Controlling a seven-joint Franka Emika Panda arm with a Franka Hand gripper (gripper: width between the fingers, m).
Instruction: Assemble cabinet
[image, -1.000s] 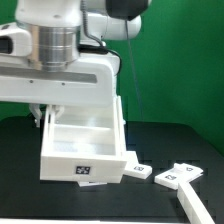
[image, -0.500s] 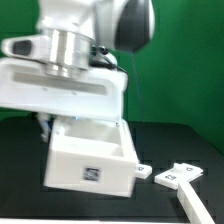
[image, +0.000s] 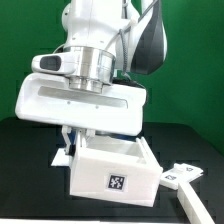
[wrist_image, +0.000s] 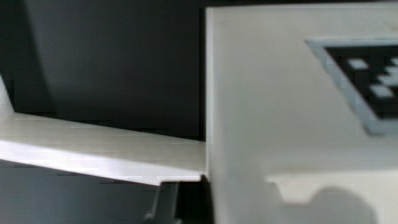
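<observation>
The cabinet (image: 115, 172) is a white open-topped box with a black-and-white tag on its front face. It is held above the black table, turned at an angle. My gripper (image: 72, 142) reaches down at its back corner on the exterior view's left, and the jaws are shut on the thin wall there. The broad white hand hides most of the fingers. In the wrist view the tagged cabinet face (wrist_image: 294, 110) fills one side. One dark finger (wrist_image: 183, 200) lies tight against its edge, and the other finger is hidden behind the white wall.
Small loose flat white tagged panels (image: 186, 176) lie on the table (image: 30, 190) at the exterior view's right, close to the cabinet's front corner. A green backdrop stands behind.
The arm has swung to the exterior view's right and turned. The cabinet has gone with it, to the right and nearer the camera, and has rotated toward the loose panels.
</observation>
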